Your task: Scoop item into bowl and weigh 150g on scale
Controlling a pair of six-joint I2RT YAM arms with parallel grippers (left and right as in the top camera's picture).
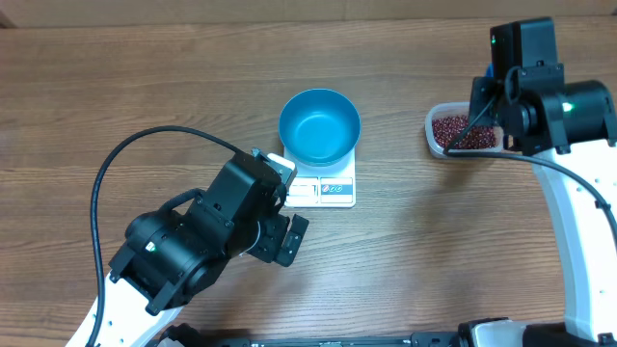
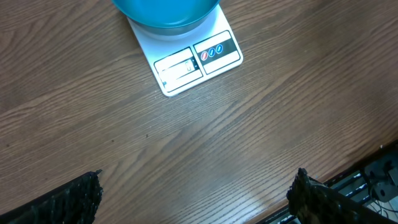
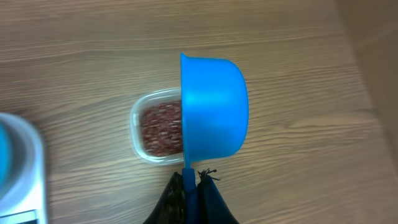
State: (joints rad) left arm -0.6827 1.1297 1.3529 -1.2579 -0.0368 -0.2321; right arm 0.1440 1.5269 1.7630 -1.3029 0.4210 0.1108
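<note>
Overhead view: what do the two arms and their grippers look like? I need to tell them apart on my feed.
Both have blocky black housings with small green lights and white lower links. The left arm has a looping black cable; another black cable runs beside the right arm. The left gripper and right gripper have black, rough-textured fingers.

The scoop (image 3: 214, 106) hides part of the beans (image 3: 160, 127).

We see the bowl (image 2: 165, 12) sitting on the scale (image 2: 186, 68), display toward us. Left end effector (image 2: 196, 191) fingers spread wide above the table (image 2: 280, 124).
</note>
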